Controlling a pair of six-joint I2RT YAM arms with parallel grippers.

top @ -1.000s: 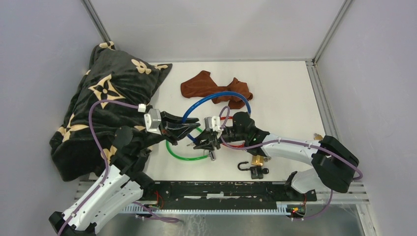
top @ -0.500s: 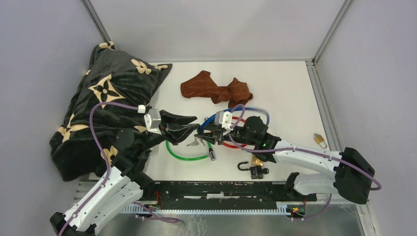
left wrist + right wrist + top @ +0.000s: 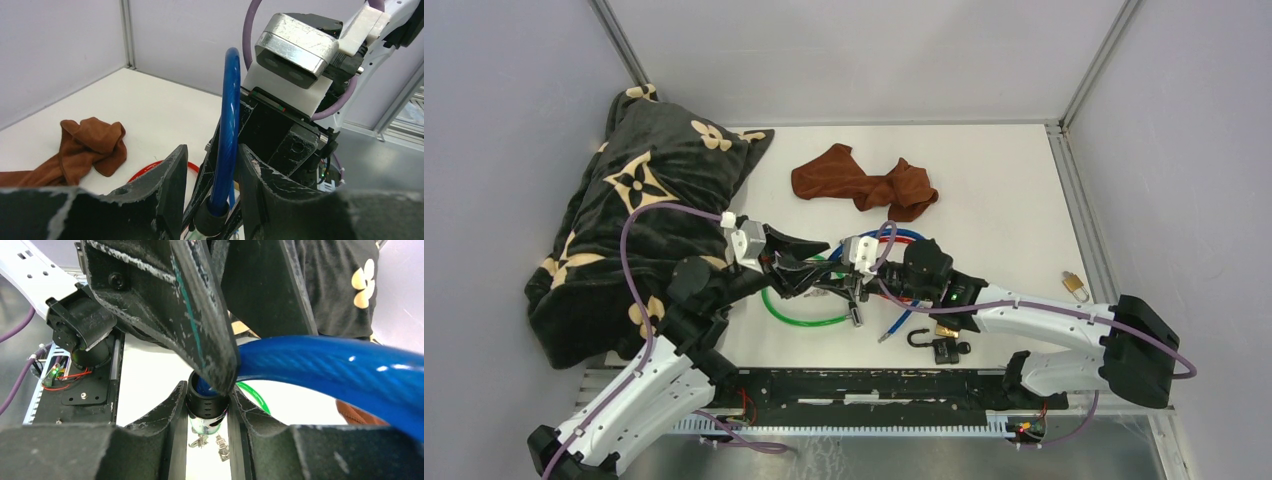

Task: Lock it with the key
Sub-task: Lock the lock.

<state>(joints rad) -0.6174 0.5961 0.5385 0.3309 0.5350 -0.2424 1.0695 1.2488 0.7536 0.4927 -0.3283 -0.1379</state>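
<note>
1. We saw the blue cable lock (image 3: 229, 115) held above the table (image 3: 1004, 200), its black end (image 3: 206, 402) clamped in the right hand (image 3: 207, 392), keys (image 3: 200, 442) just below.
2. The left hand (image 3: 212, 150) stood open, its fingers either side of the cable.
3. A green cable loop (image 3: 799, 318), a padlock (image 3: 944, 350) and a brown cloth (image 3: 864, 180) lay around.

Lab robot cell: white table (image 3: 994, 180), grey panel walls (image 3: 854, 50).

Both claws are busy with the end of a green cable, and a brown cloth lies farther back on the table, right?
Not green: the blue cable is the one between left gripper and right gripper, as both wrist views show. The brown cloth does lie farther back.
</note>
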